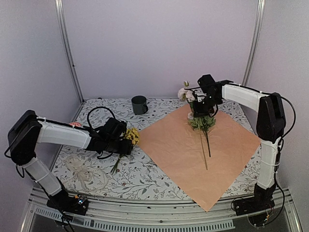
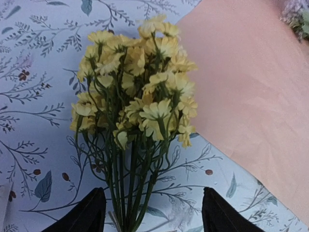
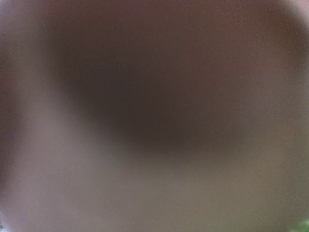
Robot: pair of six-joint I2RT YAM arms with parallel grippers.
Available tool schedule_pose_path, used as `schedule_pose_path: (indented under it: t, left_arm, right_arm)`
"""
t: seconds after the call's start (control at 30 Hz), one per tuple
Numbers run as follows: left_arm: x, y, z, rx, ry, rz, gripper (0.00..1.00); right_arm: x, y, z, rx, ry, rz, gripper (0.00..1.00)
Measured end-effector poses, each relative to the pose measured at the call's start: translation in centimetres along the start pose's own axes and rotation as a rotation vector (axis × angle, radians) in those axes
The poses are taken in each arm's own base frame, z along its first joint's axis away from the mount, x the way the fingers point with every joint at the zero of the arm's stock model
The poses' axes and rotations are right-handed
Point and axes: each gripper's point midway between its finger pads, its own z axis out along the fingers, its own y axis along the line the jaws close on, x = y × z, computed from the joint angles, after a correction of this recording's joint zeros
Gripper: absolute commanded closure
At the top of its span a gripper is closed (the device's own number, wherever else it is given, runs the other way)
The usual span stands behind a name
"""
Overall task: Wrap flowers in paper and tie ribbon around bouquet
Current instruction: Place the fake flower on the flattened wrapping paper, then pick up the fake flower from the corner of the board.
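Yellow flowers (image 2: 137,92) lie on the patterned tabletop (image 1: 145,180), heads just beside the left edge of the peach paper (image 1: 193,159), thin stems pointing back toward the left arm. The left gripper (image 2: 153,217) stands released: its black fingers (image 2: 87,212) sit apart on either side of the stems, with bare cloth showing on both sides. The right gripper (image 1: 203,107) is clenched on the pale roses (image 1: 186,94), heads raised over the paper's far corner and long stems (image 1: 206,142) trailing down onto the sheet. The right wrist view is only blur. The paper lies flat as a diamond, its near corner reaching the tabletop's front edge. The cream ribbon (image 1: 86,170) is heaped at front left under the left forearm. A dark mug (image 1: 139,104) stands at the far edge, well apart from both grippers.
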Motion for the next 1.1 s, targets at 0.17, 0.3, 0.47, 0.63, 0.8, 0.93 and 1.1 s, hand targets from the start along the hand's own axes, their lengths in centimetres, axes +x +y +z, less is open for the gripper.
schedule_pose_path:
  t: [0.17, 0.3, 0.47, 0.63, 0.8, 0.93, 1.1]
  left_arm:
    - [2.8, 0.5, 2.5, -0.013, 0.135, 0.036, 0.36]
    - [2.6, 0.5, 2.8, -0.007, 0.139, 0.035, 0.38]
    - [2.3, 0.6, 3.2, -0.008, 0.135, 0.039, 0.56]
    - [2.0, 0.8, 3.5, -0.005, 0.131, 0.023, 1.0]
    - [2.0, 1.2, 3.3, -0.019, 0.135, 0.003, 1.0]
    - [1.1, 2.1, 1.1, -0.054, 0.108, -0.02, 1.0]
    - [-4.9, 1.6, -5.6, -0.008, -0.132, -0.078, 1.0]
  right_arm:
    - [2.8, -3.1, 4.1, 0.141, 0.106, -0.003, 0.87]
    - [2.0, -3.7, 4.2, 0.179, 0.067, -0.004, 0.69]
    - [1.5, -4.0, 4.2, 0.196, 0.04, -0.004, 0.59]
    - [1.0, -3.6, 2.2, 0.19, 0.006, -0.006, 0.56]
    - [-0.3, -2.2, -3.4, 0.155, -0.099, -0.014, 0.53]
    - [-0.6, -0.7, -7.9, 0.098, -0.187, -0.024, 0.49]
    - [-0.4, 1.9, -12.8, -0.05, -0.296, -0.048, 0.48]
